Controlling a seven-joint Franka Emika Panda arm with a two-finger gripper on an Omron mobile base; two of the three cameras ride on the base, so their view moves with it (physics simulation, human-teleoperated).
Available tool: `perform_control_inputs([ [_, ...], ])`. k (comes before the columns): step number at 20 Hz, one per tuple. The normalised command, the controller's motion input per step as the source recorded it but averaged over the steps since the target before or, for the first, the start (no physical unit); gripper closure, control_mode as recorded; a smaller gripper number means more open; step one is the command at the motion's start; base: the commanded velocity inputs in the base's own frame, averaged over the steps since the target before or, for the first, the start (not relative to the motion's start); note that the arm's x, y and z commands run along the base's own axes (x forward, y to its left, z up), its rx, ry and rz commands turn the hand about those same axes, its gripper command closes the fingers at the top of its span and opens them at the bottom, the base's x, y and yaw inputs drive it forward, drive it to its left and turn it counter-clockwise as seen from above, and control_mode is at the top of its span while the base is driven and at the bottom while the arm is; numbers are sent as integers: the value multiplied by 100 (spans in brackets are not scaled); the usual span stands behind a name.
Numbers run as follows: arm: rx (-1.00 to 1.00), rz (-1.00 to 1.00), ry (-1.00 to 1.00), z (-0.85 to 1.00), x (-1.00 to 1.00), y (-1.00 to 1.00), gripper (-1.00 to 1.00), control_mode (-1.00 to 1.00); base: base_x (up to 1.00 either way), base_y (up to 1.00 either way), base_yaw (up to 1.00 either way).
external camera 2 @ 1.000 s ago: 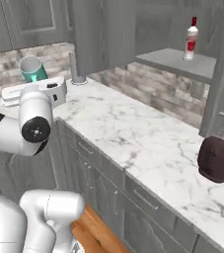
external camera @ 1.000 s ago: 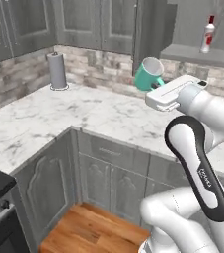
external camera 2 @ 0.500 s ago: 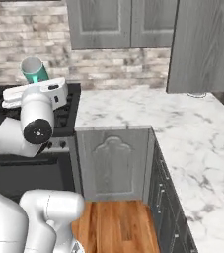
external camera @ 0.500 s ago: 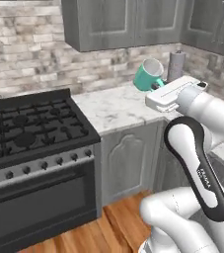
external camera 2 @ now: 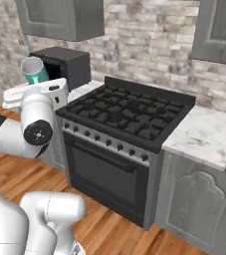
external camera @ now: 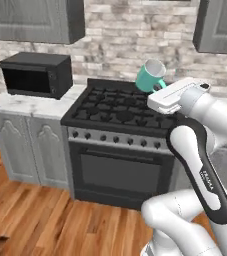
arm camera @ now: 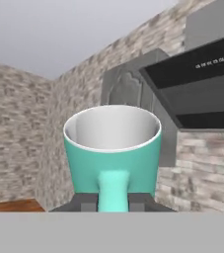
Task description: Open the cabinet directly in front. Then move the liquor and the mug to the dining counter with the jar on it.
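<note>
1. Mug (external camera: 150, 76) — teal with a white inside, held up in the air on the end of the arm, tilted, its mouth turned up and back toward the hand. In the left base view it hangs over the right rear part of the stove; in the right base view it shows at (external camera 2: 34, 70), in front of the microwave.
2. Gripper (arm camera: 112, 201) — closed on the mug's loop handle; in the hand view the handle runs down between the two dark fingertips (arm camera: 85, 202), and the cup rises directly above them.
3. Stove (external camera: 122, 107) — black gas range with grates on top, a row of knobs along the front and an oven door with a bar handle below; it stands between two grey panelled base cabinets.
4. Microwave (external camera: 36, 74) — black box on the marble worktop (external camera: 22, 102) just left of the stove.
5. Wall cabinets (external camera: 35, 19) — grey, recessed-panel doors, shut, mounted on the brick wall above the microwave; another hangs at the far right.
6. Floor (external camera: 40, 215) — warm wooden boards in front of the range.
</note>
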Motion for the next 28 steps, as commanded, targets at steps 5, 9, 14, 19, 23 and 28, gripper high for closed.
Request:
perform_control_inputs([
  [5,0,0,0,0,0,0,100,100,-4,0,99],
  [9,0,0,0,0,0,0,100,100,-2,0,99],
  [14,0,0,0,0,0,0,100,100,0,0,100],
  [19,0,0,0,0,0,0,100,100,0,2,96],
  [23,0,0,0,0,0,0,100,100,0,1,64],
  [28,0,0,0,0,0,0,100,100,-2,-1,34],
])
